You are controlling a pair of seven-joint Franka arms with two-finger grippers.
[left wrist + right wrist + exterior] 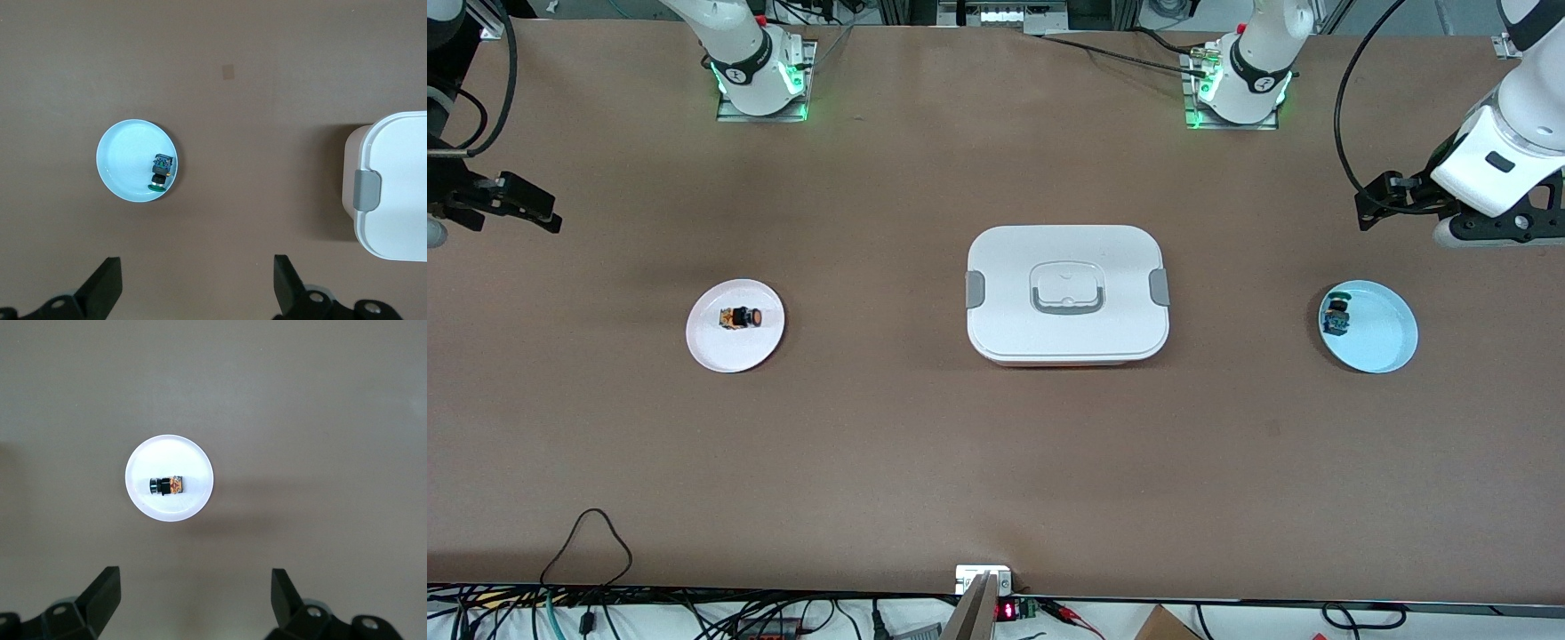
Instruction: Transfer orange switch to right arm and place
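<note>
The right gripper [516, 206] is hanging in the air above the brown table [996, 462] at the right arm's end, its fingers [103, 592] standing wide apart with nothing between them; the arm is moving slowly. Just nearer the front camera than that gripper, a white plate [735, 325] is sitting on the table, and the orange switch [741, 316] is lying on its side in the middle of that plate, its round black cap pointing toward the middle of the table; the right wrist view is showing the switch [167, 485] resting well inside the plate's rim [200, 463].

At the table's centre a white lidded box [1067, 293] with grey latches and a flat handle is resting closed. Toward the left arm's end a light blue plate [1383, 342] is holding a green-capped switch [1336, 314] against its rim; the left gripper [1383, 197] is hovering above the table near that plate, its fingers [107, 283] spread wide and gripping nothing.
</note>
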